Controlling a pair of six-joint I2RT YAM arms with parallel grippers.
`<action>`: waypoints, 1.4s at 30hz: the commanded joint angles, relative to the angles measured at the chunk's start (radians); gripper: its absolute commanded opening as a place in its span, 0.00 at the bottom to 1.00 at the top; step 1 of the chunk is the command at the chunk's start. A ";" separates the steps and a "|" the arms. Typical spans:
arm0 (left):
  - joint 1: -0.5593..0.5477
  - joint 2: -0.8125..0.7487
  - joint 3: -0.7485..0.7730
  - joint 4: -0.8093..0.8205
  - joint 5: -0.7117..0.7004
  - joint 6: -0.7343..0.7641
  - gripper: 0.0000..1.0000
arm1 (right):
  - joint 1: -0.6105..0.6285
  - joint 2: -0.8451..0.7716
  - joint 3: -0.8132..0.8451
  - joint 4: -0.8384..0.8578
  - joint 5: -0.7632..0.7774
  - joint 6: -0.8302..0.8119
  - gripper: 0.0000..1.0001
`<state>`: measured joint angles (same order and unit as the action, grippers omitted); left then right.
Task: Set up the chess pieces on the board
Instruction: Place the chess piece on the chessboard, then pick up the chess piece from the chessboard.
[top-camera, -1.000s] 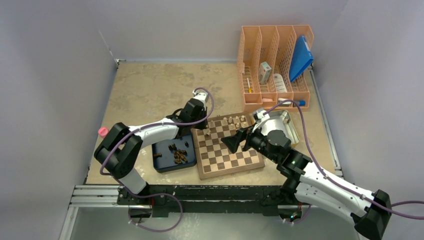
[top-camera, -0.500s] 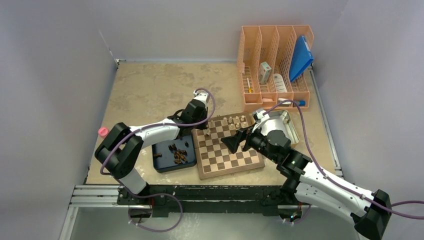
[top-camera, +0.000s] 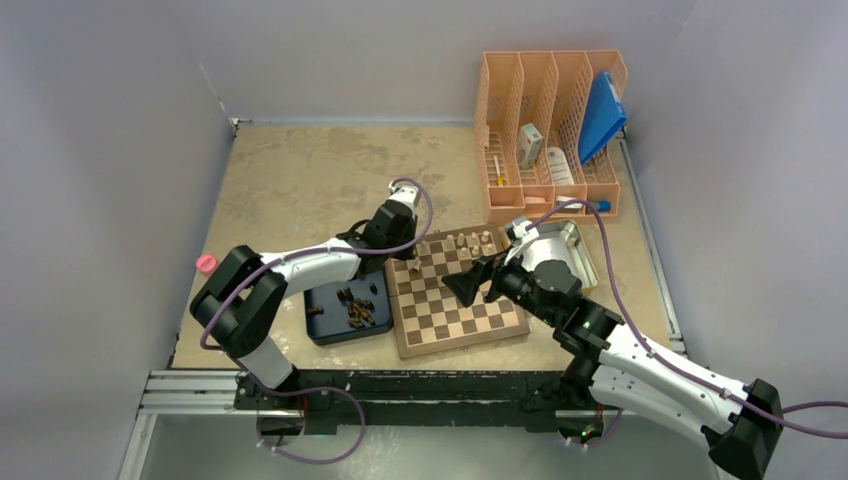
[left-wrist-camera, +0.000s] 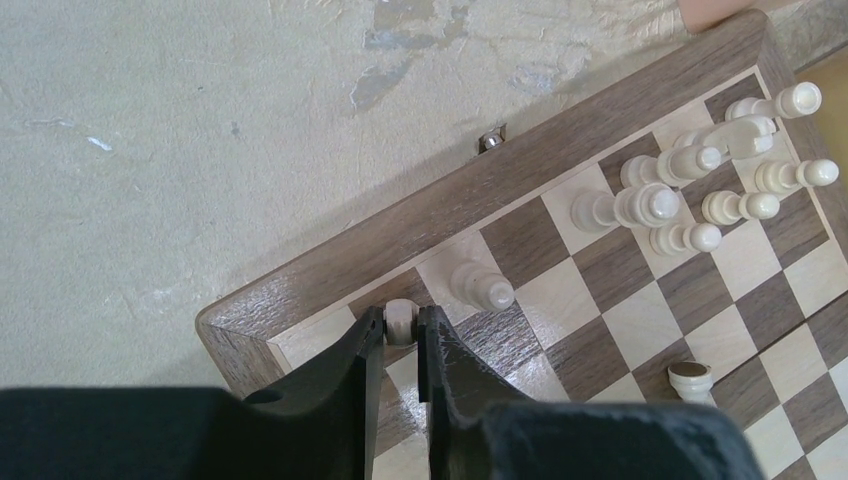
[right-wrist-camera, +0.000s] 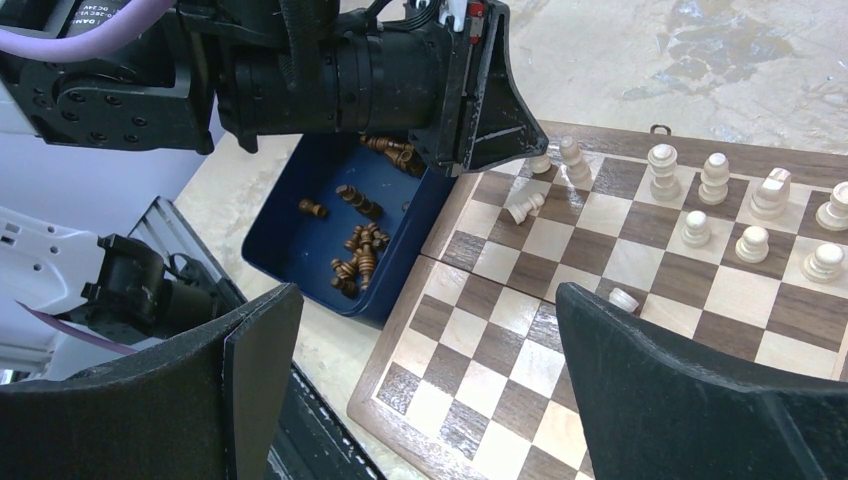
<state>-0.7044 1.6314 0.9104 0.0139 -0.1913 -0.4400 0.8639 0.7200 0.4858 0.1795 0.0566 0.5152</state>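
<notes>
While the left tool (left-wrist-camera: 400, 326) pinches a pale piece (left-wrist-camera: 400, 318) on the corner of the board (left-wrist-camera: 300, 292) beneath it, the right tool (right-wrist-camera: 430, 335) gapes empty; next, probably, release and lift straight.

End effectors — left (left-wrist-camera: 400, 320) pinched, right (right-wrist-camera: 428, 300) (hovering) wide
</notes>
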 joint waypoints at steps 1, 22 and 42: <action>-0.012 -0.004 0.001 0.022 -0.013 0.027 0.20 | 0.004 0.005 0.003 0.054 -0.013 -0.016 0.99; -0.015 -0.139 0.049 -0.113 0.013 -0.016 0.34 | 0.004 0.004 0.009 0.049 -0.020 -0.021 0.99; -0.050 -0.077 0.038 -0.171 0.123 -0.013 0.25 | 0.004 -0.009 0.014 0.031 0.029 -0.004 0.99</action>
<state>-0.7395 1.5272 0.9237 -0.1635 -0.0700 -0.4530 0.8639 0.7250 0.4854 0.1844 0.0608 0.5117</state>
